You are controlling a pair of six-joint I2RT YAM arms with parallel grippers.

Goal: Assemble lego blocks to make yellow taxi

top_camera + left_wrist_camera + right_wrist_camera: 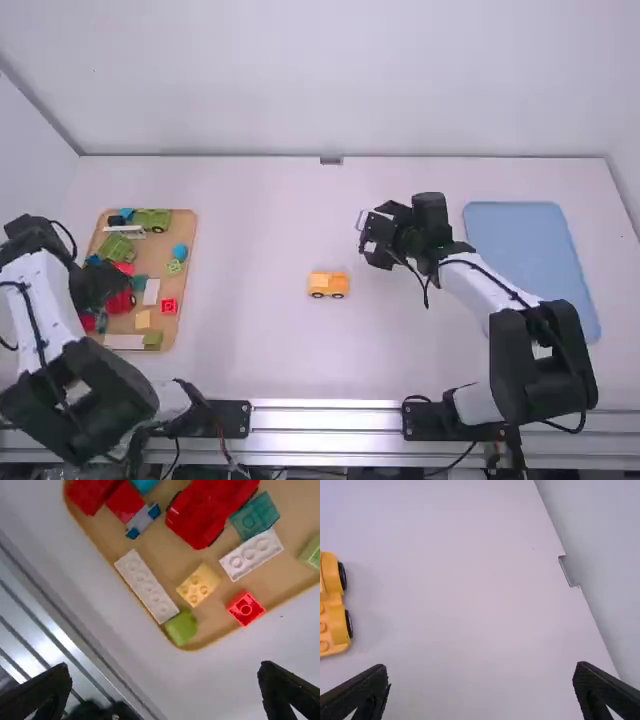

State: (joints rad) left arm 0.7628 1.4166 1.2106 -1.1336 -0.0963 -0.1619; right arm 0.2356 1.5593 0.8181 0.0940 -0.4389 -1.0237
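yellow car (339, 286) sits on the white table (260, 350), approx. mid-frame in the high view, w/ a pale yellow piece (320, 279) on its body. r. gripper (369, 238) is up & to the right of it, fingers spread, nothing btwn them.

brown tray (190, 235), left side of frame, holds most of the blocks: green vehicle (153, 219) near its top edge, blue block (180, 252) by the right rim, red car (202, 510) lower down, teal block (255, 516) touching a short white block (251, 554), small red block (169, 306) near the right rim. a yellow block (198, 585) lies nr the tray's lower end, btwn that short white one & a long white block (146, 586); the long one touches a green block (181, 628). l. gripper (99, 285) is over the tray's left part, fingers apart, holding nothing.

blue tray (530, 225) is at frame right, behind the r. arm.
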